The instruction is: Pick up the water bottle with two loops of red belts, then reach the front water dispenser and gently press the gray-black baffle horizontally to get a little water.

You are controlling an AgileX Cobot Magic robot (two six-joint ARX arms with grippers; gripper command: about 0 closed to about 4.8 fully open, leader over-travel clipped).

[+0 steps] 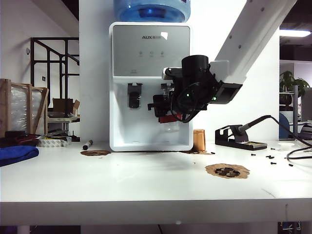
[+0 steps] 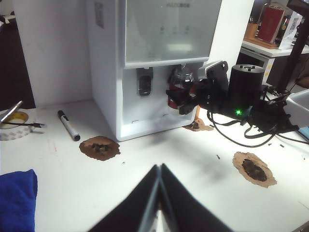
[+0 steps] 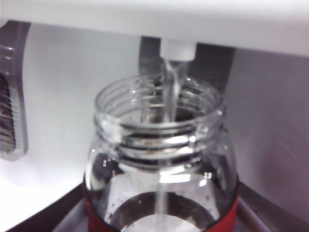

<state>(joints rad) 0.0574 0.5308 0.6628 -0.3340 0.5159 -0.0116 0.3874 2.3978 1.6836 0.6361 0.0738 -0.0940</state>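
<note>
Under right tap, right gripper (image 1: 168, 109) clamps water bottle (image 3: 161, 159) inside water dispenser (image 1: 122, 131) recess; left gripper (image 2: 158, 193) closed, table open.

Behind your white table (image 1: 146, 185) stands a white wall (image 1: 92, 58), with a dark metal railing (image 1: 48, 58) at left. You have a ceiling light (image 1: 295, 33) glowing upper right, near a potted plant (image 1: 288, 80).

The bottle (image 1: 169, 109), held by the right gripper (image 1: 165, 105), sits under the right tap of the dispenser (image 1: 146, 58) standing at the back of the surface (image 1: 146, 185).
</note>
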